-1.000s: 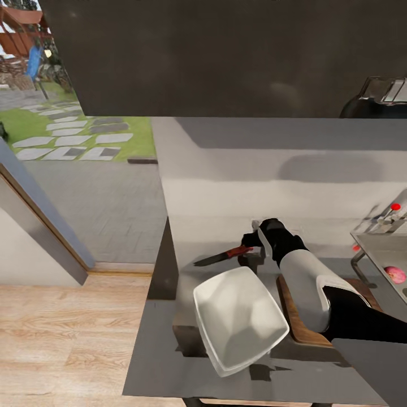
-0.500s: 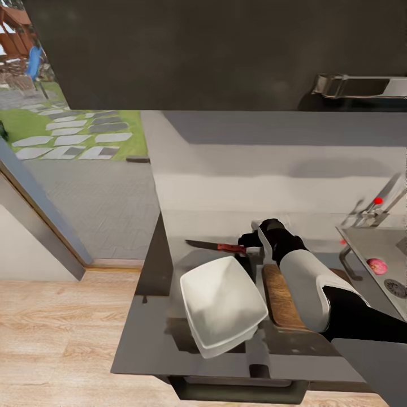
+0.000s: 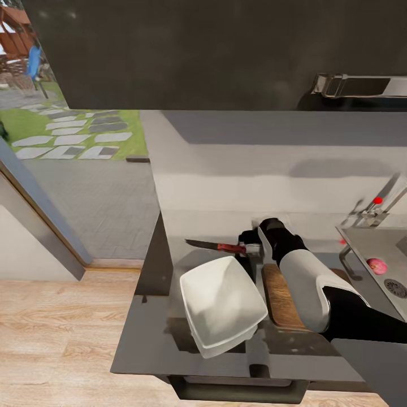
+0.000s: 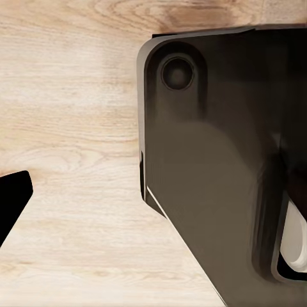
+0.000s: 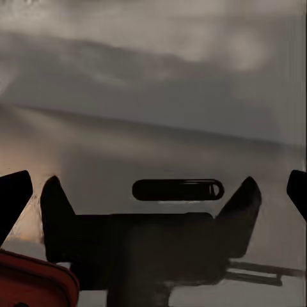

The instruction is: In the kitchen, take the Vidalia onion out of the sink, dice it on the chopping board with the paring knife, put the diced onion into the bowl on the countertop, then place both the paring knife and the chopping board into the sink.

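Observation:
The paring knife (image 3: pixel 217 246) lies level on the countertop (image 3: pixel 169 316) behind the bowl (image 3: pixel 221 305), red handle toward my right gripper (image 3: pixel 249 245). That gripper stands open, fingers wide apart in the right wrist view (image 5: pixel 155 192), with the handle's end (image 5: pixel 32 281) beside one finger. The chopping board (image 3: pixel 278 297) lies right of the bowl, partly under my right arm. The pinkish Vidalia onion (image 3: pixel 377 265) rests in the sink (image 3: pixel 362 246) near the drain. My left gripper (image 4: pixel 153 198) hangs over the wooden floor, with one finger (image 4: pixel 13 201) at the picture's edge.
A chrome faucet (image 3: pixel 380 204) with a red knob rises behind the sink. The grey wall (image 3: pixel 254 169) backs the countertop under dark upper cabinets. An open doorway (image 3: pixel 73 135) at the left leads outside. A dark rounded panel (image 4: pixel 217 160) stands over the wooden floor (image 4: pixel 70 128).
The head view shifted, bringing more of the sink in. The knife, tilted a second ago, now lies level. My right gripper has stayed at its handle.

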